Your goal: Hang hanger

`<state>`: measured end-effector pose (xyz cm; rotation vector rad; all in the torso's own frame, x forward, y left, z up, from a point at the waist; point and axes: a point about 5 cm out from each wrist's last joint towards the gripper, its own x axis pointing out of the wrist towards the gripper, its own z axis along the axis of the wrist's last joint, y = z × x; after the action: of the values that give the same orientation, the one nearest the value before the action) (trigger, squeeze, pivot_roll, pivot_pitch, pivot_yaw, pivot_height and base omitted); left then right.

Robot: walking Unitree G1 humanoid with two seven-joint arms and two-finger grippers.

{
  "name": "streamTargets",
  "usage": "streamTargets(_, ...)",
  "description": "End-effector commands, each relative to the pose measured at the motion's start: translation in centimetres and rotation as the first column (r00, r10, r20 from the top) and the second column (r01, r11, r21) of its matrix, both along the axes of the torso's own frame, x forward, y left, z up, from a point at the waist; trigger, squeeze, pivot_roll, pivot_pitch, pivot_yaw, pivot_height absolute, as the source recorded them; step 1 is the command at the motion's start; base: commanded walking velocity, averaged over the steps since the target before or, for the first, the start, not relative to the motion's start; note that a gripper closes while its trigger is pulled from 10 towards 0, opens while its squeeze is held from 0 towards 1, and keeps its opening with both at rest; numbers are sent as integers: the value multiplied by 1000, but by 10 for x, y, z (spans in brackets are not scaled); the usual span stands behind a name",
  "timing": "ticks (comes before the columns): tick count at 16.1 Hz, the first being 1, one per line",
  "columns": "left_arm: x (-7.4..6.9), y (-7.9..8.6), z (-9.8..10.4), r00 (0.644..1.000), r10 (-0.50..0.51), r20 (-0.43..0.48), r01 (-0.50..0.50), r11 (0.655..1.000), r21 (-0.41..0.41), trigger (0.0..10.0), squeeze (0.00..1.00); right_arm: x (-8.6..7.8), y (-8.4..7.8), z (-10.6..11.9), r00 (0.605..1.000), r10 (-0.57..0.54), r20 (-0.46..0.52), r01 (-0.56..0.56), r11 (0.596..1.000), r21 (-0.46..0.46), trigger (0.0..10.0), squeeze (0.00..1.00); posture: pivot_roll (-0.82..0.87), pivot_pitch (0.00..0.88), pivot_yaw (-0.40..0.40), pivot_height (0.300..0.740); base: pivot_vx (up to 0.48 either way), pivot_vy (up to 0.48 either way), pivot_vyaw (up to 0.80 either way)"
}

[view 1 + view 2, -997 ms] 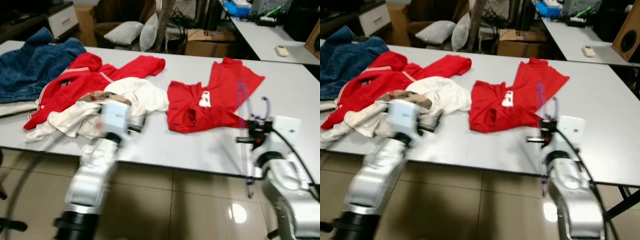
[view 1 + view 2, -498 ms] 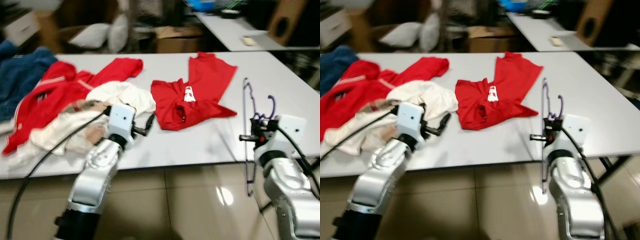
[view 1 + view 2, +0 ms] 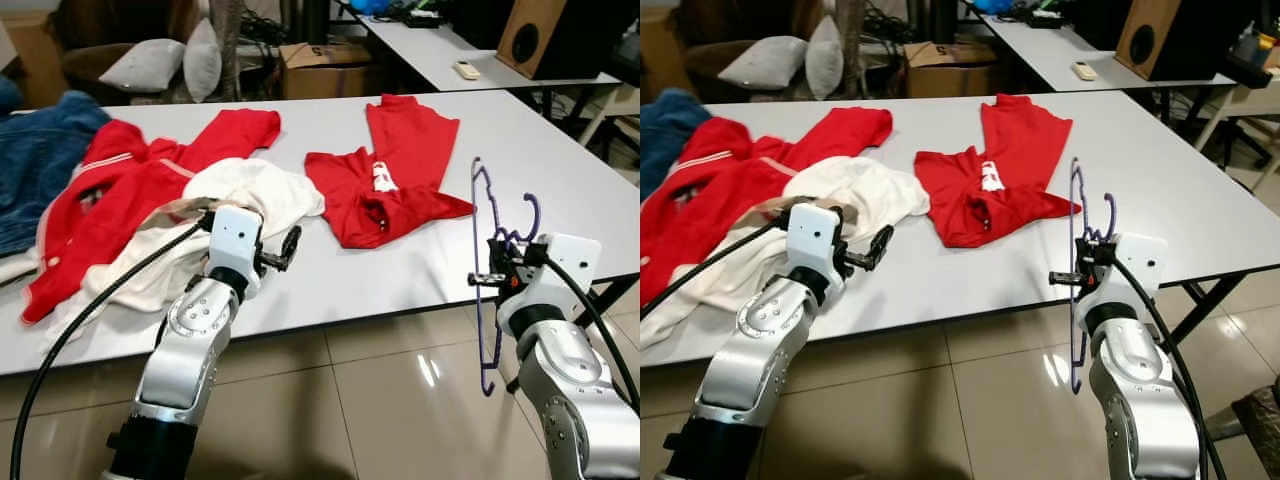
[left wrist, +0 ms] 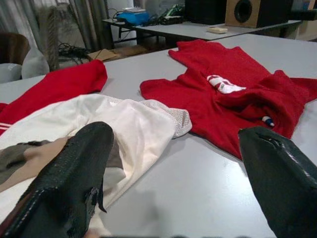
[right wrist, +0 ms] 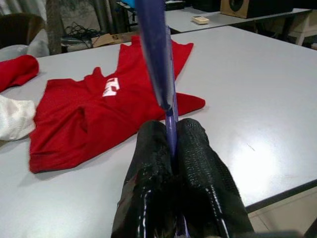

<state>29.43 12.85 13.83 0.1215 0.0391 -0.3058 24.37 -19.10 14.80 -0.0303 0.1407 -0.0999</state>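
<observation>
My right gripper [image 3: 490, 277] is shut on a thin purple hanger [image 3: 483, 215], held upright just off the white table's [image 3: 400, 275] front right edge, its hook [image 3: 530, 213] on the right. In the right wrist view both fingers [image 5: 148, 168] pinch the hanger's bar [image 5: 157, 59]. My left gripper [image 3: 290, 245] is open over the table, beside a white garment [image 3: 260, 185]. In the left wrist view its two fingertips [image 4: 74, 183] stand wide apart with nothing between them.
On the table lie a red T-shirt [image 3: 400, 170], a red jacket [image 3: 130, 180] and a blue denim jacket [image 3: 35, 150]. Behind stand another table [image 3: 440, 55], a wooden speaker [image 3: 540, 35], a cardboard box [image 3: 320, 65] and pillows [image 3: 150, 65]. Tiled floor [image 3: 380, 400] lies in front.
The whole picture has shifted and sharpened as the camera moved. My right gripper still holds the hanger upright. My left gripper stays by the white garment.
</observation>
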Motion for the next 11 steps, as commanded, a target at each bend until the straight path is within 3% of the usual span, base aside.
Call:
streamTargets(1, 0, -4, 1, 1000, -19, 17, 19, 1000, -1, 10000, 447, -1, -3, 4, 1000, -1, 14, 0, 1000, 5, 10000, 0, -74, 0, -10, 740, 334, 0, 0)
streamTargets(6, -1, -7, 0, 999, -36, 16, 36, 999, 8, 10000, 451, -1, -8, 2, 1000, -3, 9, 3, 1000, 0, 10000, 0, -65, 0, -17, 740, 340, 0, -701)
streamTargets(11, 0, -10, -2, 999, -50, 13, 50, 999, 21, 10000, 443, -6, -13, 1, 1000, -9, 9, 9, 1000, -20, 10000, 0, -70, 0, -1, 740, 350, 0, 0)
